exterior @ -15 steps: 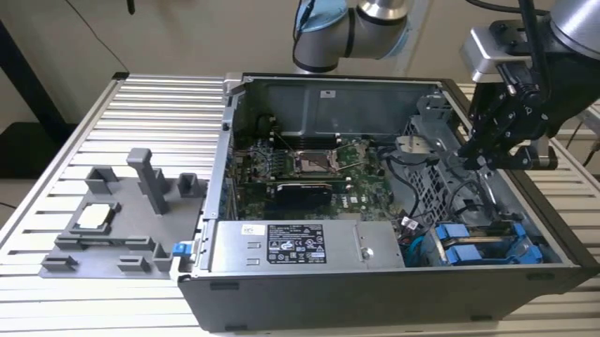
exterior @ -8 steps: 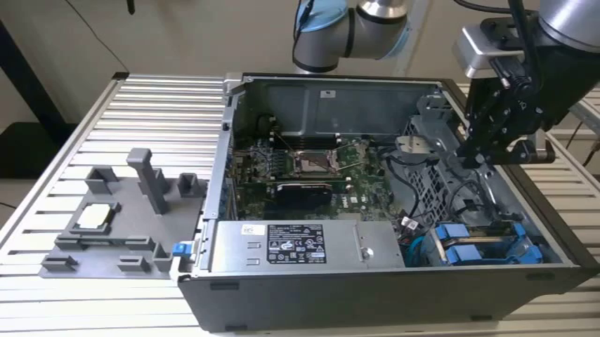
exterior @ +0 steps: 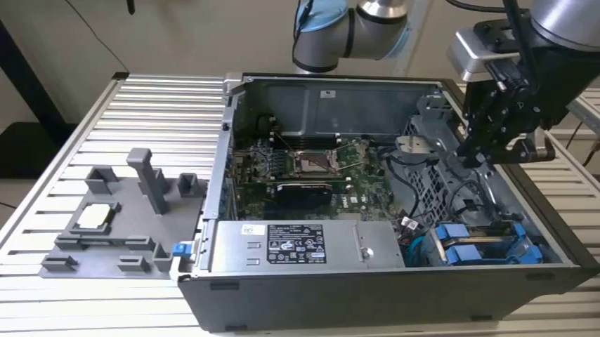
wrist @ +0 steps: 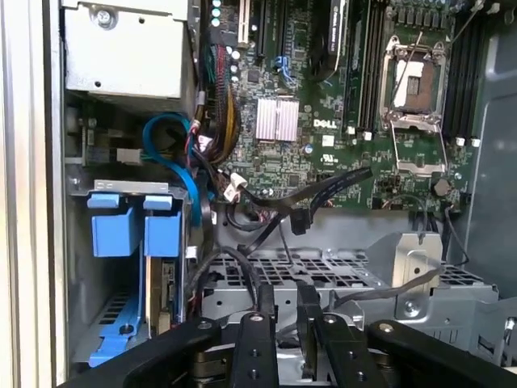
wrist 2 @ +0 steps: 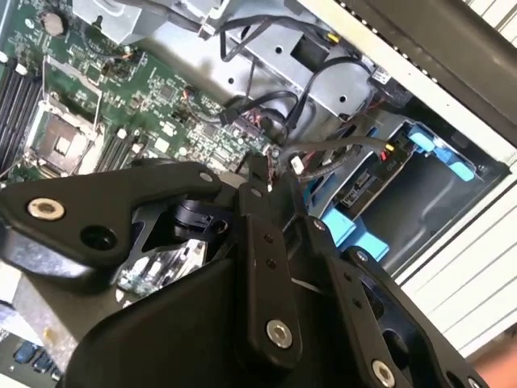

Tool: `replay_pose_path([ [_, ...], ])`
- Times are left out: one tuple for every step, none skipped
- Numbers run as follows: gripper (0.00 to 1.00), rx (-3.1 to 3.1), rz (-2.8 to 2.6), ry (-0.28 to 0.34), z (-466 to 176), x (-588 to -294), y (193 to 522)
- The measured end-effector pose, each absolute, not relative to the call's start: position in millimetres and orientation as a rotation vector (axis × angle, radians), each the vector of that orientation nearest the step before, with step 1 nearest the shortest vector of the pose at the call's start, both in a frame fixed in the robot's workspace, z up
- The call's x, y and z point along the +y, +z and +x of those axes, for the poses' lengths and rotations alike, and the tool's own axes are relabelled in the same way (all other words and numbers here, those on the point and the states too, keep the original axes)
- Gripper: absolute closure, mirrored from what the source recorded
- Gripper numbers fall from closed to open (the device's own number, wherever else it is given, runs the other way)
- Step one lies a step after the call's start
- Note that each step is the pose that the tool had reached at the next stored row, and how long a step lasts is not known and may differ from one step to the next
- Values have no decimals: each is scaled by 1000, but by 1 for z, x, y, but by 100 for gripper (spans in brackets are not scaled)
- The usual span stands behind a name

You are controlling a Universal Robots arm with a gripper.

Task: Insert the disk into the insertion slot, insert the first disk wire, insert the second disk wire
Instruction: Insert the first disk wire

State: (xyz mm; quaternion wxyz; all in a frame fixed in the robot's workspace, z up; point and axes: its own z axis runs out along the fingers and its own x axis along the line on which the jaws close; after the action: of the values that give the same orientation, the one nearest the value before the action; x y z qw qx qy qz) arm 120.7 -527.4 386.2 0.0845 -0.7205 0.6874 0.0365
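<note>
Black linkage pincer on the silver-grey arm hangs above the open dark-grey computer case, by the case's side wall at the exterior view's right. It is just over a perforated grey sheet-metal cage. Pincer state: part open; can't tell whether it grips anything. In both wrist views loose black cables run close by its tip.

The insertion slot, a rectangular grey sheet-metal bay, sits in the case corner nearest the exterior cam, at that view's right. It is next to the silver box-shaped power unit. Blue plastic rails sit in the bay. In the second wrist view the disk, a dark flat slab w/ a small white label, lies in the bay betw. the blue rails. A blue cable loops just beside the bay. Whether any wire is plugged into the disk: can't tell.

Green circuit board w/ an empty square socket covers the case floor.

The case stands on a ribbed aluminium table. A grey plastic fixture tray w/ upright posts lies toward the table's edge at the exterior view's left, beside the case. A small square pale part rests on the tray.
</note>
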Motion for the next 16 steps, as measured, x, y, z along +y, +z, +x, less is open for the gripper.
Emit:
replay_pose_path([
  [74,2046,-2146,100,119,-526,386],
  [74,2042,-2143,91,116,-525,386],
  [74,2038,-2140,83,113,-524,386],
  [74,2034,-2137,75,110,-523,386],
  [74,2030,-2135,69,107,-523,386],
  [74,2028,-2133,63,104,-523,386],
  [74,2026,-2132,60,101,-523,386],
  [74,2025,-2131,58,98,-523,386],
  [74,2023,-2131,57,95,-523,386],
  [74,2022,-2132,55,92,-523,386],
  [74,2020,-2132,55,90,-523,386],
  [74,2018,-2134,54,87,-523,386],
  [74,2016,-2135,54,85,-523,386],
  [74,2013,-2138,53,83,-524,386],
  [74,2009,-2141,53,81,-524,386],
  [74,2004,-2145,53,80,-524,386],
])
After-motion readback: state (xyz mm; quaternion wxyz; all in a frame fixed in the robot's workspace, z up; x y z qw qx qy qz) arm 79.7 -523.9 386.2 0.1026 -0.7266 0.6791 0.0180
